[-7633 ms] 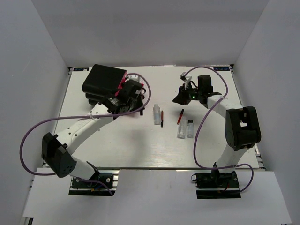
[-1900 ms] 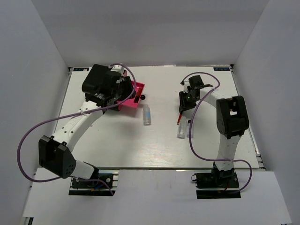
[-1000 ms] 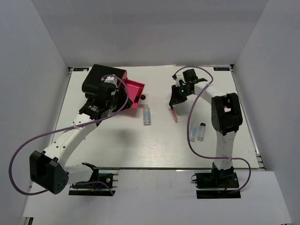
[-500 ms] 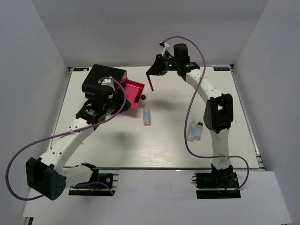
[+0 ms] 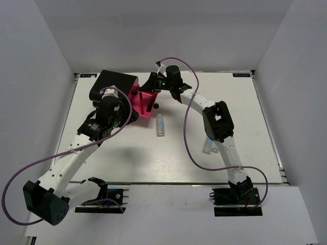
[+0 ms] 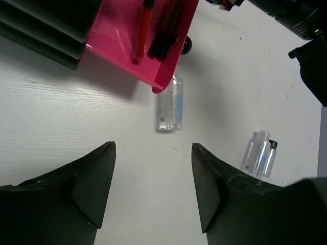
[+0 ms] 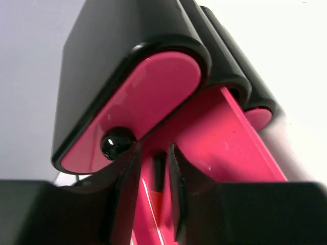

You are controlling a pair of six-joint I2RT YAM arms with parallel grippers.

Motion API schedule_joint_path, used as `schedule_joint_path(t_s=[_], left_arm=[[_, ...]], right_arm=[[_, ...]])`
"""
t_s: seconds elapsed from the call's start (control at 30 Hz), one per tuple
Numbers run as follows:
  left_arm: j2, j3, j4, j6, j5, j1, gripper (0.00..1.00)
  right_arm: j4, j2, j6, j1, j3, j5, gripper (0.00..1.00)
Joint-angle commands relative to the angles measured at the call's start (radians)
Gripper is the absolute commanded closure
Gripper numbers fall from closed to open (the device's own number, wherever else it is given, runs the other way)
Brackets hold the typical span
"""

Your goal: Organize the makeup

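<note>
The black box's pink drawer (image 5: 144,103) stands pulled out. In the left wrist view the drawer (image 6: 115,35) holds a red stick (image 6: 144,28) and slim dark sticks (image 6: 166,33). My right gripper (image 5: 152,84) hovers right over the drawer (image 7: 230,138). Its jaws (image 7: 154,153) stand slightly apart, and the red stick lies below the gap, untouched by either finger. One clear bottle (image 5: 160,125) (image 6: 171,104) lies on the table by the drawer's front corner. My left gripper (image 5: 126,115) (image 6: 153,148) is open and empty, near the box.
The black box (image 5: 115,84) (image 7: 117,46) sits at the back left, its upper drawer shut with a black knob (image 7: 117,143). Two more small bottles (image 6: 259,155) lie at mid-right, partly hidden behind the right arm (image 5: 217,122) in the top view.
My right gripper has swung left from the back wall to the pink drawer with the stick, and its jaws have parted. My left arm has shifted slightly left.
</note>
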Motion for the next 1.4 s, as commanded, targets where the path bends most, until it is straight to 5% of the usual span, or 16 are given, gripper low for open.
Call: schedule_joint_path(t_s=[0.0, 0.13, 0.23, 0.33, 0.43, 0.5, 0.8, 0.93, 1.37], left_arm=[[0.008, 0.045, 0.033, 0.001, -0.029, 0.016, 0.28], [0.115, 0.148, 0.064, 0.061, -0.066, 0.017, 0.21], [0.224, 0.239, 0.047, 0.122, -0.107, 0.029, 0.19], [0.293, 0.354, 0.046, 0.178, -0.148, 0.073, 0.18], [0.399, 0.449, 0.052, 0.207, -0.144, 0.157, 0.17], [0.453, 0.525, 0.021, 0.202, -0.133, 0.208, 0.17], [0.652, 0.672, -0.032, 0.225, -0.073, 0.429, 0.13], [0.683, 0.680, -0.037, 0.242, -0.057, 0.487, 0.09], [0.703, 0.576, 0.050, 0.282, 0.146, 0.596, 0.07]], right_arm=[[0.087, -0.018, 0.003, -0.009, 0.001, 0.013, 0.65], [0.068, -0.038, -0.028, -0.016, -0.020, -0.014, 0.50], [0.050, -0.067, -0.055, -0.026, -0.010, -0.039, 0.50], [0.045, -0.124, -0.084, -0.040, -0.025, -0.073, 0.63], [0.022, -0.207, -0.170, -0.063, -0.099, -0.084, 0.91], [-0.047, -0.241, -0.251, -0.074, -0.131, -0.051, 1.00], [-0.370, -0.328, -0.627, -0.108, -0.268, 0.180, 1.00], [-0.515, -0.256, -0.669, -0.108, -0.185, 0.185, 1.00], [-0.535, -0.155, -0.666, -0.088, -0.134, 0.102, 1.00]])
